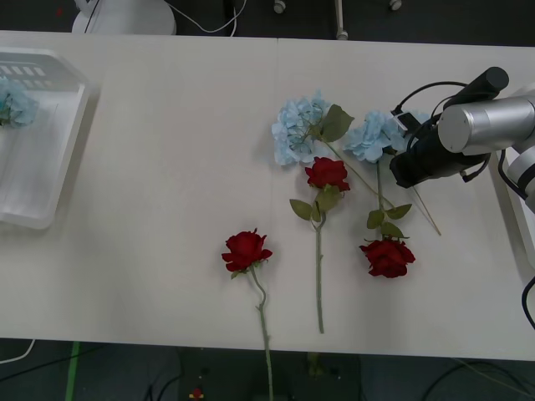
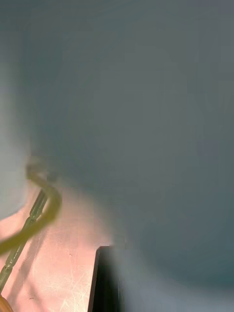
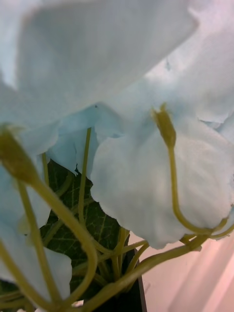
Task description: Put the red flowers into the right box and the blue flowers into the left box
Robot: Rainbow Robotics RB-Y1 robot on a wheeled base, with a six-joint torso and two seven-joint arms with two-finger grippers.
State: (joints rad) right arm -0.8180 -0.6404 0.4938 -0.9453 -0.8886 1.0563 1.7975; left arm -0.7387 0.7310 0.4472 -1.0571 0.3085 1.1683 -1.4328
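The white table (image 1: 167, 167) spans the front view. At its left edge sits the left box (image 1: 50, 159), a white slotted basket with one of the blue flowers (image 1: 15, 107) lying in its far corner. The right arm (image 1: 485, 125) reaches in from the right side, and the right gripper (image 1: 401, 159) is down at a blue flower (image 1: 372, 135) right of centre; its fingers are closed, but whether on anything cannot be told, since the wrist body covers their tips in the front view and the right wrist view is mostly a grey blur with a green stem (image 2: 29, 224) beside it. Another blue flower (image 1: 298, 129) lies just left of that one, its leaf between the two clusters. Three red flowers rest on the table nearer the robot: one (image 1: 327, 173) just below the blue pair, one (image 1: 387, 256) to the right, one (image 1: 246, 249) to the left with its stem running past the table edge. The left wrist view looks closely into pale blue petals (image 3: 156, 185) and thin green stalks (image 3: 170, 175), and the left gripper is shut.
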